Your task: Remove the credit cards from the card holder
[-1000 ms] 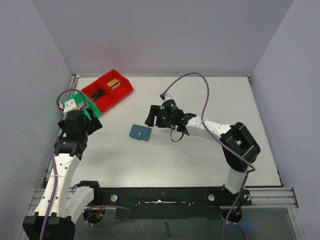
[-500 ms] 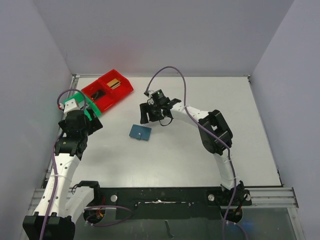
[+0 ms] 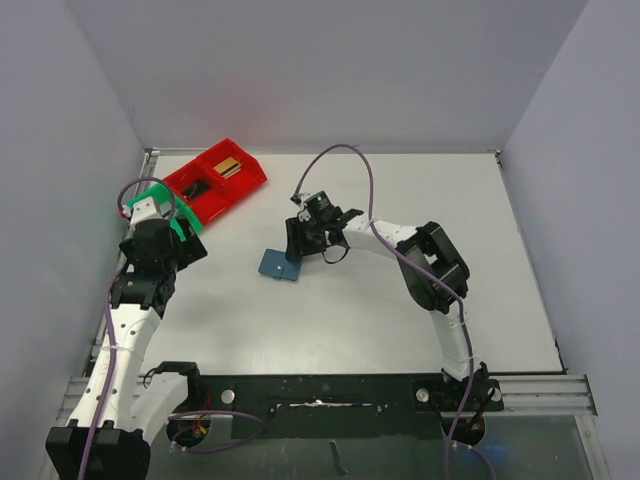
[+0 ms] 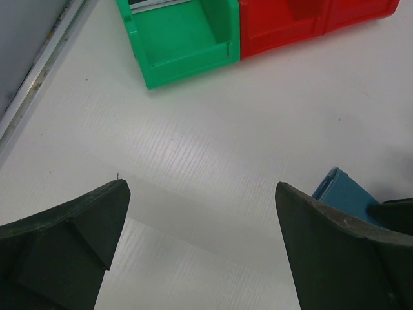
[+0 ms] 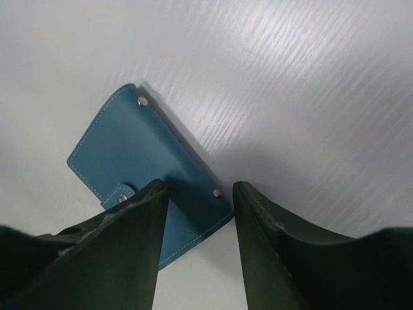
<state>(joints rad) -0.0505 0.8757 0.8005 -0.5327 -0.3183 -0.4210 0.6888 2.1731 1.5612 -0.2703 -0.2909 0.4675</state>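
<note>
we see right hand (image 5: pixel 200 190) half spread, straddling corner of blue card holder (image 5: pixel 132 152) flat on bench (image 5: pixel 297 90) | left hand (image 4: pixel 201 188) fully spread

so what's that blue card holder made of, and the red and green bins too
The card holder looks like leather or faux leather, smooth matte blue, judging by pale edge stitching and small metal studs. The red bin and green bin look like moulded plastic, slightly glossy, judging by uniform colour and thick rounded walls.
</note>
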